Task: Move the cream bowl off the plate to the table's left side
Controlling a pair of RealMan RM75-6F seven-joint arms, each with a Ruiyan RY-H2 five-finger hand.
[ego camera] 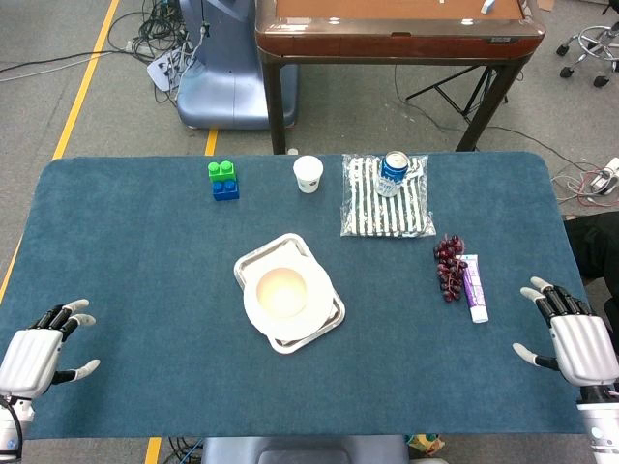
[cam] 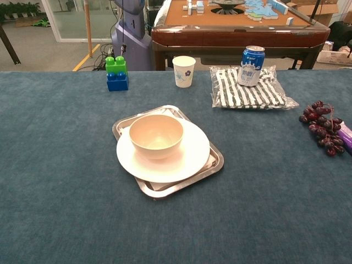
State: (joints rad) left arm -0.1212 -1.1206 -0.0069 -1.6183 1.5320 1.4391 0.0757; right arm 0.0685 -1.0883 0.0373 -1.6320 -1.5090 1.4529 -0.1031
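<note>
The cream bowl (ego camera: 282, 291) (cam: 156, 135) sits upright on a white plate (ego camera: 316, 311) (cam: 190, 157), which rests on a silver tray (ego camera: 253, 256) (cam: 212, 165) near the table's middle. My left hand (ego camera: 44, 350) hovers at the table's near left corner, fingers spread, holding nothing. My right hand (ego camera: 571, 333) is at the near right edge, also spread and empty. Both are far from the bowl. Neither hand shows in the chest view.
At the back stand a green and blue block stack (ego camera: 223, 180), a paper cup (ego camera: 308, 174) and a can (ego camera: 394, 172) on a striped cloth (ego camera: 387, 203). Grapes (ego camera: 448, 266) and a purple tube (ego camera: 473, 288) lie right of the tray.
</note>
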